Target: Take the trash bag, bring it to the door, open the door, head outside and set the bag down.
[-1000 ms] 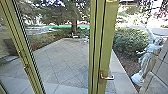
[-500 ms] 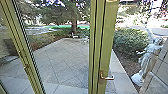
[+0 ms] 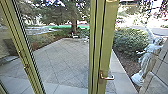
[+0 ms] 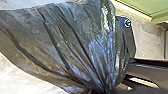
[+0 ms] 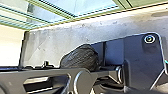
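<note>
The dark trash bag [image 4: 75, 47] shows large in the left wrist view, its folds drawn together into a narrow neck, where my left gripper [image 4: 103, 91] is shut on it. A rounded part of the black bag [image 5: 81, 58] also appears in the right wrist view, beside the robot's dark plate. In the head view, a green-framed glass door [image 3: 107, 45] stands in front of me, with a metal lever handle [image 3: 107, 78] low on its frame. How the right gripper stands cannot be made out.
Another green frame post [image 3: 25, 65] slants down at the left. Beyond the glass lie a paved yard [image 3: 65, 57], a tree [image 3: 74, 21], a bush [image 3: 130, 41] and a pale statue [image 3: 148, 60] at the right.
</note>
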Controlling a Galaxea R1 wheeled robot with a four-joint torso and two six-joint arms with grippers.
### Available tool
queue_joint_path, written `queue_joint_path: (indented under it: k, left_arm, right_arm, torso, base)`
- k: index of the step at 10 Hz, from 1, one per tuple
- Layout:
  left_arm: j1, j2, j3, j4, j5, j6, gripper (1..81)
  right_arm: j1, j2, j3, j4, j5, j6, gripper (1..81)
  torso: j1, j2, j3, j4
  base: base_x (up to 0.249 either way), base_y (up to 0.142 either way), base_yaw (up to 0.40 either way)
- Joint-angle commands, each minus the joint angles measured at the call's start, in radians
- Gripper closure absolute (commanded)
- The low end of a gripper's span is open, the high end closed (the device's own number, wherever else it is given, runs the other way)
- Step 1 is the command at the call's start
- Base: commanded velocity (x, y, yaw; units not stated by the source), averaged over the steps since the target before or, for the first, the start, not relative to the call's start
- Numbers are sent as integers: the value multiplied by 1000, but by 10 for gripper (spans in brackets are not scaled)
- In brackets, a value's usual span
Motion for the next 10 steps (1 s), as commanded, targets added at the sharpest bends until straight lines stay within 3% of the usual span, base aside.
queue_joint_path:
  k: [1,4,7,10]
  left_arm:
    - [-38,-14,9,4,61,6,811]
    - [-37,-13,9,-1,61,4,811]
    - [-37,-8,6,-1,61,4,811]
    - [-37,-5,4,-4,60,3,811]
  right_arm:
    - [171,-214,217,73,-14,4,10]
    - [346,-301,306,186,-73,4,10]
    - [602,-305,314,332,-236,7,10]
    - [808,-291,276,495,-353,9,10]
  torso:
    - [1,0,0,0]
    - [1,0,0,0]
    - [1,0,0,0]
    - [1,0,0,0]
  base:
    - [0,0,0]
    - [0,0,0]
    - [0,0,0]
    - [0,0,0]
